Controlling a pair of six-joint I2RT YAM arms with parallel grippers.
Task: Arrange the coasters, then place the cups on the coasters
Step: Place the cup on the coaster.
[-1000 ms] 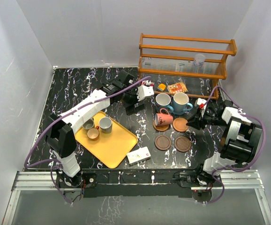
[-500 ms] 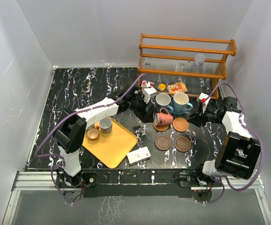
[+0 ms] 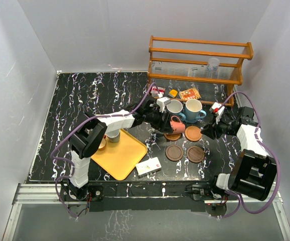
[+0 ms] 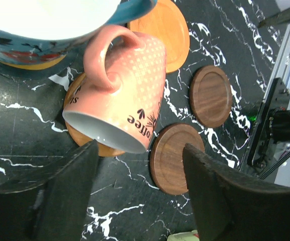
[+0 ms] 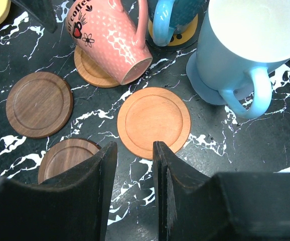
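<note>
Black marbled bench (image 3: pixel 85 100). Pink cup (image 4: pixel 130 85): dotted, lying on its side across an orange-brown coaster (image 5: pixel 92 73); dark brown coasters (image 3: pixel 174 152) just in front of it. Left gripper (image 4: pixel 141 155): low at the cup's mouth, fingers wide, empty. Right gripper (image 5: pixel 133 150): right of the cup, above a bare orange coaster (image 5: pixel 154 122), fingers narrow, empty.

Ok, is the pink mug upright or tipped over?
Tipped over. The pink mug lies on its side on a coaster, rim facing sideways.
</note>
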